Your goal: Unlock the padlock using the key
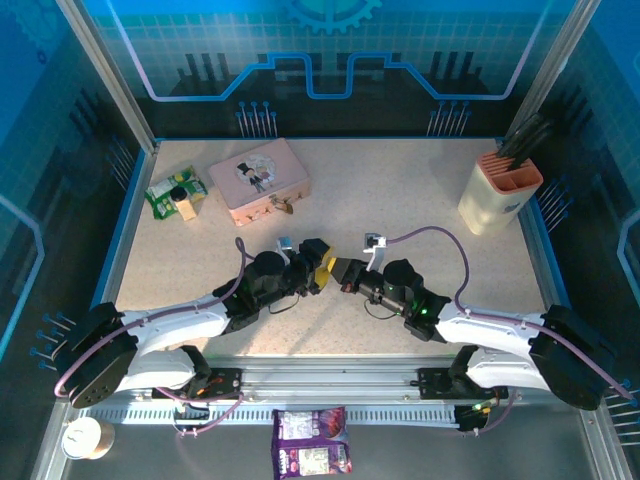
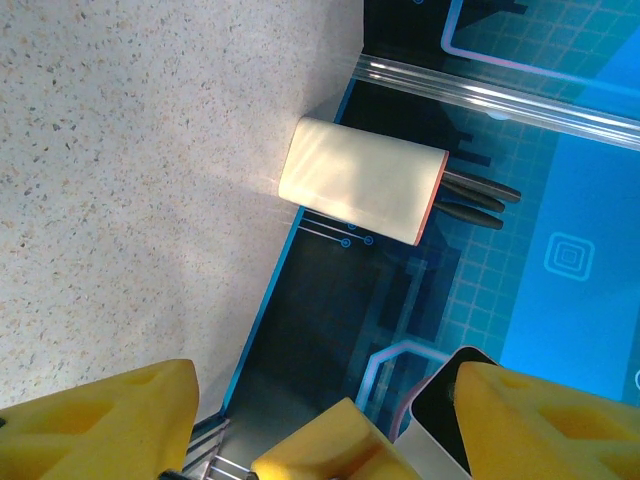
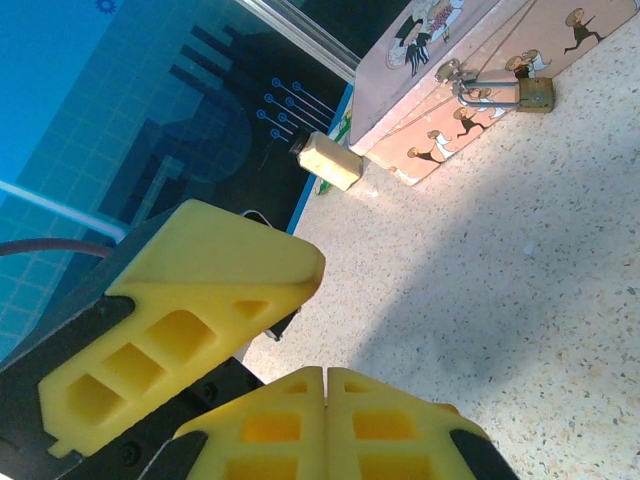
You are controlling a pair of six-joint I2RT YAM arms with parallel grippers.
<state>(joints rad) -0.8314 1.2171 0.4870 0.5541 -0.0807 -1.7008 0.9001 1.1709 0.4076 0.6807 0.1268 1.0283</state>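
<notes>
Above the worktop (image 1: 400, 210), left gripper (image 1: 320, 265) fingers spread, right gripper (image 3: 325, 380) fingers pressed together. The padlock (image 3: 535, 93) hangs, seemingly closed, on the pink tin (image 3: 430, 120).

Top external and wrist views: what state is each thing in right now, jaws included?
pink tin: lid shut.
padlock: shackle closed, hooked onto the pink tin's front.
left gripper: jaws open wide.
right gripper: jaws shut, nothing seen between them.
small bottle: capped, standing upright.
tool holder: upright, black handles inside.
</notes>
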